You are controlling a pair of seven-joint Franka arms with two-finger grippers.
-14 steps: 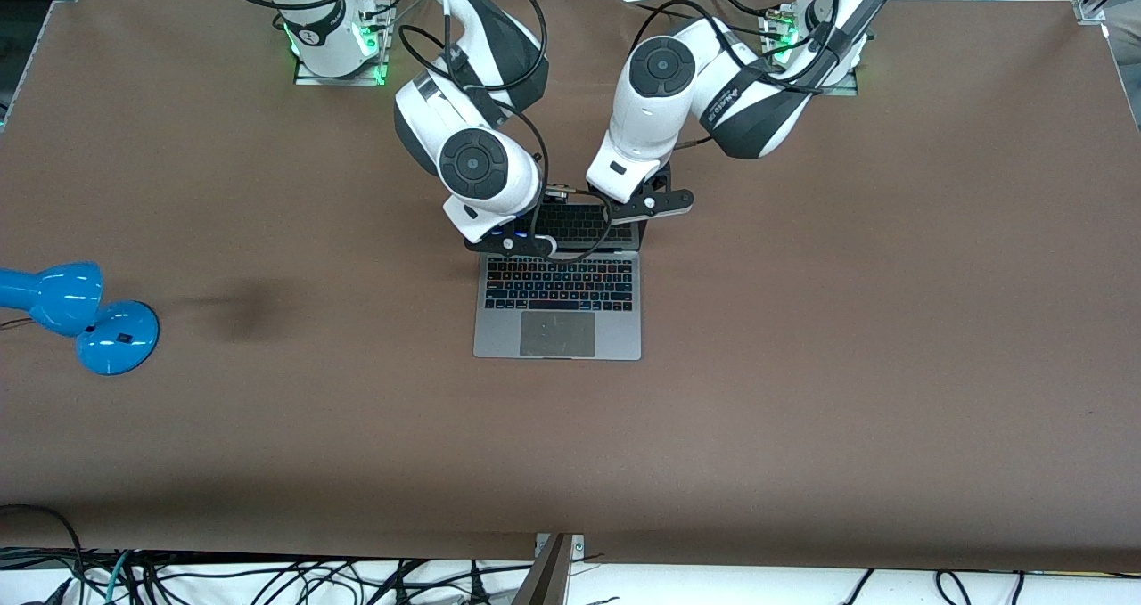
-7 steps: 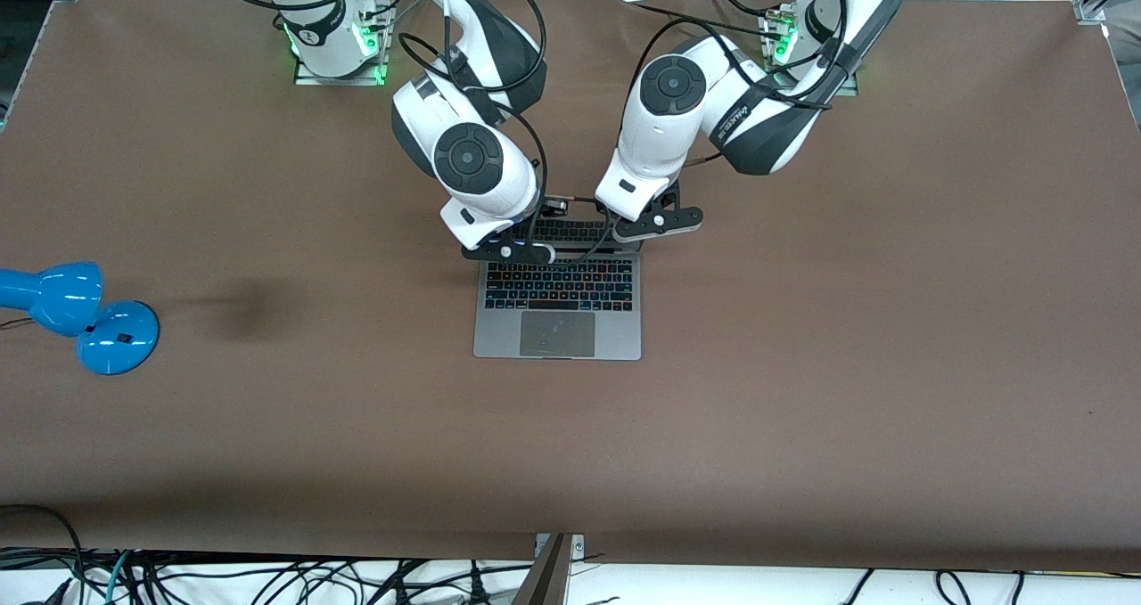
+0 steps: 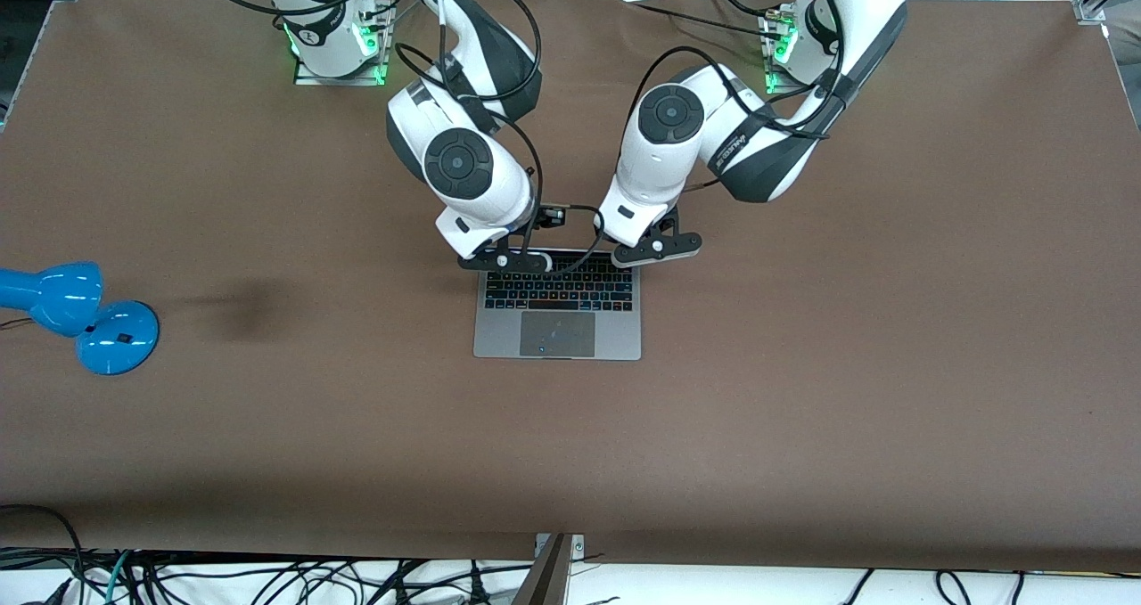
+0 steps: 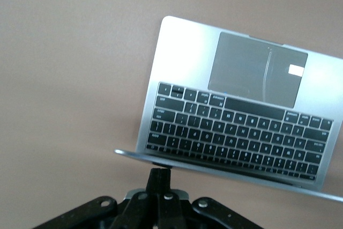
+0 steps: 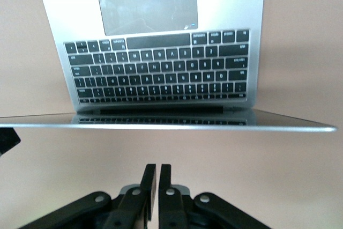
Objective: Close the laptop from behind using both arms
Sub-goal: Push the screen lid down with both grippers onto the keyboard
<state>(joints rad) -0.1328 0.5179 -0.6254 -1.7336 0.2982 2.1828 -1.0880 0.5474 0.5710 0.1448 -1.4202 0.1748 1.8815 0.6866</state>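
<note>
Your brown table (image 3: pixel 802 391) carries a blue lamp (image 3: pixel 80 315) at the right arm's end. The laptop (image 3: pixel 557 320) sits mid-table, lid half lowered — right gripper (image 5: pixel 155 178) and left gripper (image 4: pixel 159 178), both pinched shut, press its lid's back at the laptop's twelve o'clock.

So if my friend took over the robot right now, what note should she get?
Left gripper: shut, fingers together, against the lid's back over the hinge end of the laptop.
Right gripper: shut, fingers together, also at the lid's back.
Laptop: mid-table, base flat, trackpad end nearer the front camera.
Done: lid brought forward to about upright; its edge stands above the hinge end.
Left: both arms push the lid evenly the rest of the way down until it lies shut, then lift away.
</note>
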